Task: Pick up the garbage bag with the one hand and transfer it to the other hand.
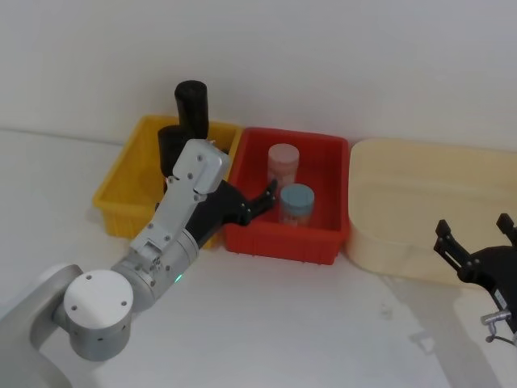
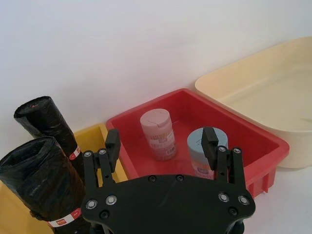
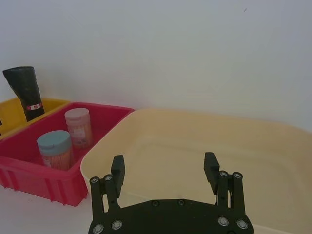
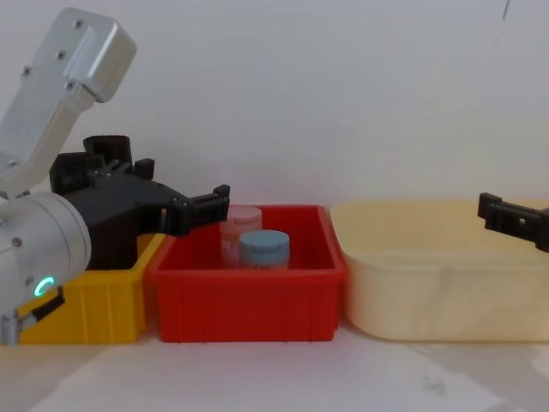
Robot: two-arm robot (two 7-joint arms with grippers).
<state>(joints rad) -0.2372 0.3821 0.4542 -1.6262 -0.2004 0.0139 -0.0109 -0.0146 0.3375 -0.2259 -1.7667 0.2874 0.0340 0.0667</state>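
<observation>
Your cream tub (image 1: 420, 202) lies at three o'clock of the red bin (image 1: 307, 242), and the yellow bin (image 1: 121, 186) at nine. The garbage bag (image 2: 39, 185) stands upright in the yellow bin. Your left gripper (image 2: 162, 141) hangs over the red bin's left side, fingers spread and empty, with the bag at its ten o'clock. Your right gripper (image 3: 164, 165), fingers apart, hovers at the tub's six o'clock edge.

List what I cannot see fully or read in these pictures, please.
Garbage bag: head view, lower part hidden behind the left arm.
Its sticker: left wrist view, print too small to read.
Right tool: head view, partly cut off by the right edge.
Yellow bin: chest view, contents hidden by the left tool.
</observation>
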